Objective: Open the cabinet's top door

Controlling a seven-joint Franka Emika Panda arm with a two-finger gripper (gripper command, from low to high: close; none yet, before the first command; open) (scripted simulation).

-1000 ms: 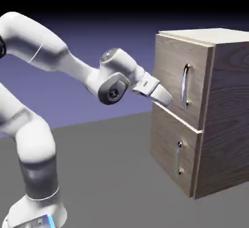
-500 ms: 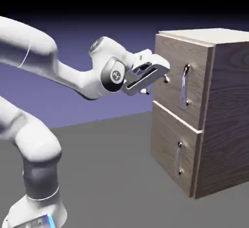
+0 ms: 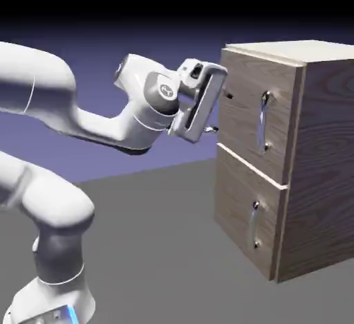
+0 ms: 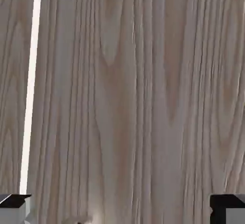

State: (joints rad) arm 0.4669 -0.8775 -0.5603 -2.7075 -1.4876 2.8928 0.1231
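Gripper (image 3: 222, 113) fingers spread wide, facing bare wood of top door (image 3: 243, 101), well left of its handle (image 3: 263, 122). Risk: hits panel, closes on nothing w/o shifting sideways.

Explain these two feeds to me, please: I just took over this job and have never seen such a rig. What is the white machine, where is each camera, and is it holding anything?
The white machine is a robot arm standing on a grey floor; everything is computer-rendered. The exterior view comes from a fixed camera beside it. The arm ends in a two-finger gripper, spread wide and pointed at the cabinet, a light-brown wooden box. The gripper is right up against the top door, beside its long silver handle but not around it. The door looks closed. A lower panel has a shorter handle.

The hand view comes from a camera on the hand itself. It is filled with wood grain, and the two grey finger tips sit in the bottom corners with nothing between them. So nothing is held.
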